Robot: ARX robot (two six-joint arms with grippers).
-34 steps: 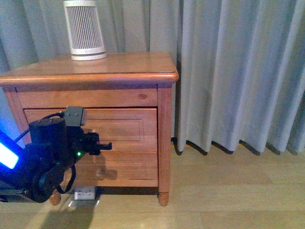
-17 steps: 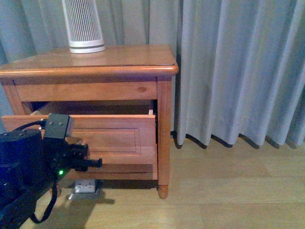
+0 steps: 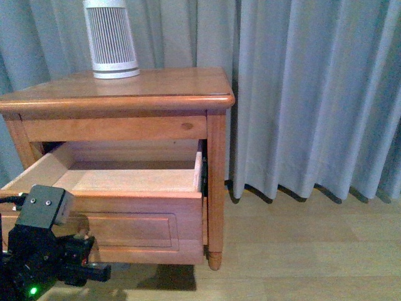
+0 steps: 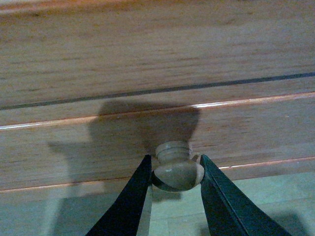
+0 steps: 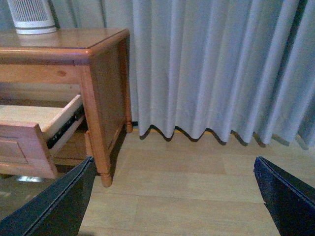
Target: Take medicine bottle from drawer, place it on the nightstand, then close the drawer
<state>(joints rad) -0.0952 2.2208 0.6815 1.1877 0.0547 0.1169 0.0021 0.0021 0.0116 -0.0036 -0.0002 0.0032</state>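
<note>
The left end effector (image 4: pixel 175 166) clamps the knob (image 4: pixel 173 147), holding the drawer (image 3: pixel 125 229) out of the nightstand (image 3: pixel 216 150) for access. No medicine bottle shows inside; the drawer front may hide it. The right end effector (image 5: pixel 170 196) hangs wide open and empty.

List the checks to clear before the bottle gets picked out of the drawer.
1. Drawer pulled open: ok, pale inside shows.
2. Left gripper shut on the knob: ok; release not yet done.
3. Right gripper open and empty: ok.
4. Medicine bottle located in the drawer: cannot tell, none visible in any view.
5. Free space on the nightstand top: ok, only the white ribbed cylinder at its back.
</note>
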